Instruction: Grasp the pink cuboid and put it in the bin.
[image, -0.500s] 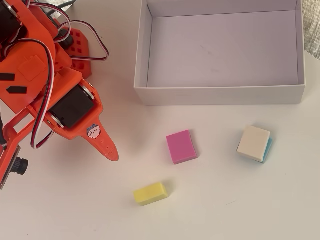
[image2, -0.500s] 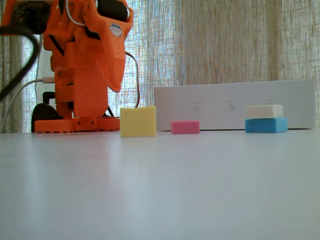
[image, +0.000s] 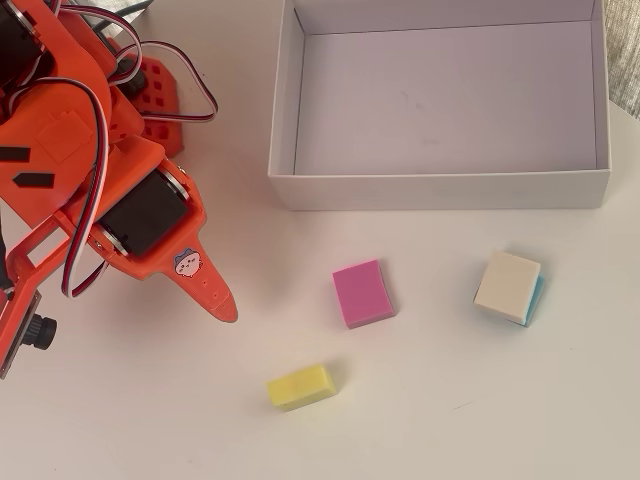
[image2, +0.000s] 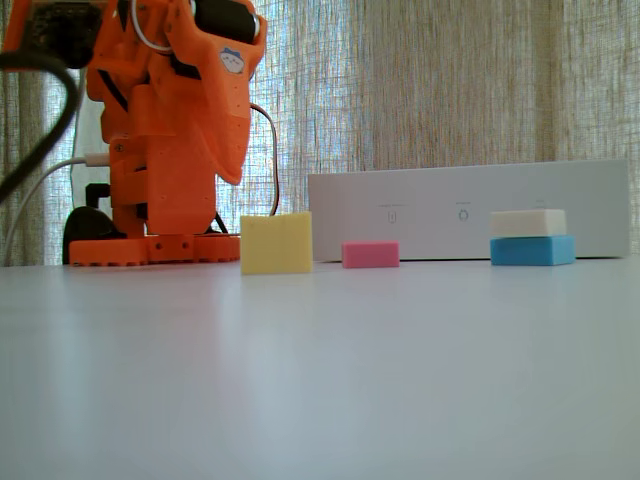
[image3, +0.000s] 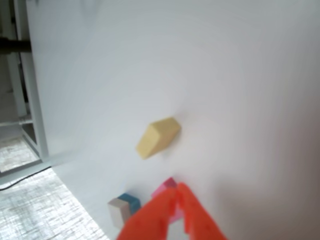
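The pink cuboid (image: 363, 293) lies flat on the white table, just in front of the bin's near wall (image: 440, 190). In the fixed view the cuboid (image2: 370, 254) sits low before the bin's long white side (image2: 560, 200). My orange gripper (image: 222, 305) hangs above the table to the left of the cuboid, clearly apart from it, its fingers shut with nothing between them. In the wrist view the gripper (image3: 176, 189) points toward the cuboid (image3: 161, 190), which peeks out behind the fingertips. The bin's floor is bare.
A yellow block (image: 300, 386) lies below and left of the cuboid in the overhead view. A cream block on top of a blue block (image: 507, 287) sits to the right. The arm's base (image2: 150, 248) and its cables stand at the left.
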